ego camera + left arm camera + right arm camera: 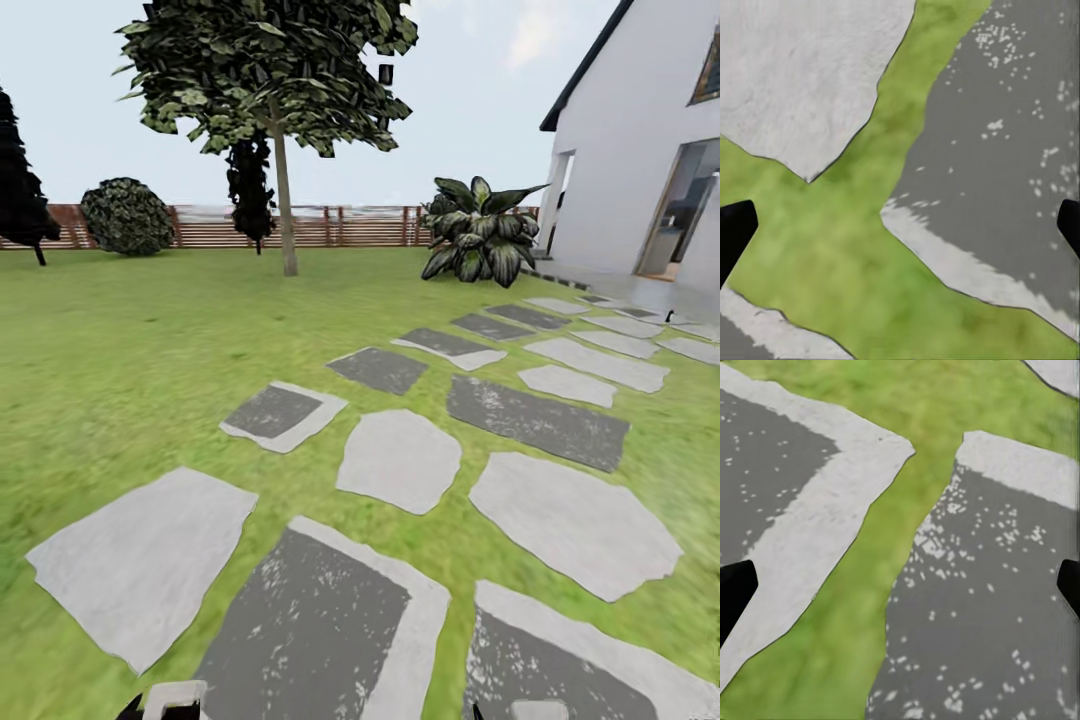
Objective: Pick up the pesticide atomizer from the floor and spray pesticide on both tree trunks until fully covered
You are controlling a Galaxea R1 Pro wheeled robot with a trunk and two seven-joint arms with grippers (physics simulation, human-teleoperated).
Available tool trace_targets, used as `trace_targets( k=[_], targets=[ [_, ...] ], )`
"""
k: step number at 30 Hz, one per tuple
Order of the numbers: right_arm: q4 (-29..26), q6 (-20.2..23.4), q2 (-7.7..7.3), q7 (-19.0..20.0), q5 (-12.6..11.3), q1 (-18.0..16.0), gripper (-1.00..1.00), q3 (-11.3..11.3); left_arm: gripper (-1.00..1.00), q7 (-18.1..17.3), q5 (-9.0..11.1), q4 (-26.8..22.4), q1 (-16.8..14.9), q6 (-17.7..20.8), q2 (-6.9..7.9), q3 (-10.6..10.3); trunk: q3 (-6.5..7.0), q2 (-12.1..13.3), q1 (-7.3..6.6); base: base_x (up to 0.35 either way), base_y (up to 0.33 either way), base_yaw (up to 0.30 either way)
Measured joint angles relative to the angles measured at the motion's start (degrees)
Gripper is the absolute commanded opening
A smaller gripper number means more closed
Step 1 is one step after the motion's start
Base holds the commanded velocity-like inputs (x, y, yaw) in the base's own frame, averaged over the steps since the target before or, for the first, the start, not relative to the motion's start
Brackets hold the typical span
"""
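Observation:
I am in the garden, on a green lawn (120,350) crossed by flat stepping stones (400,460). The pesticide atomizer is out of view, but the trees and their trunks are in view. My left gripper (900,232) hangs open over grass between a pale stone (802,75) and a dark speckled stone (1005,150), with nothing between its black fingertips (733,232). My right gripper (900,592) is open too, above a grass strip between two dark stones (990,607), and holds nothing.
A small leafy tree with a thin pale stem (286,215) stands mid-lawn before the brown slat fence (350,228). Along the fence are a round bush (127,216) and dark columnar trees (250,185). A broad-leaved plant (480,235) and a white house (620,150) are at right.

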Motion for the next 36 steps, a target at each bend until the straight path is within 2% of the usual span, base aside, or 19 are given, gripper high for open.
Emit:
trace_targets(
  k=[28, 36],
  targets=[
    [0.01, 0.00, 0.00, 0.00, 0.00, 0.00, 1.00, -0.06, 1.00, 0.00, -0.04, 0.00, 0.01, 0.05, 0.00, 0.00, 0.00, 0.00, 0.00, 0.338, 0.000, -0.290],
    [-0.03, -0.07, 0.00, 0.00, 0.00, 0.00, 1.00, 0.00, 1.00, 0.00, -0.04, 0.00, 0.01, 0.03, 0.00, -0.01, 0.00, 0.00, 0.00, 0.338, 0.000, -0.109]
  ],
)
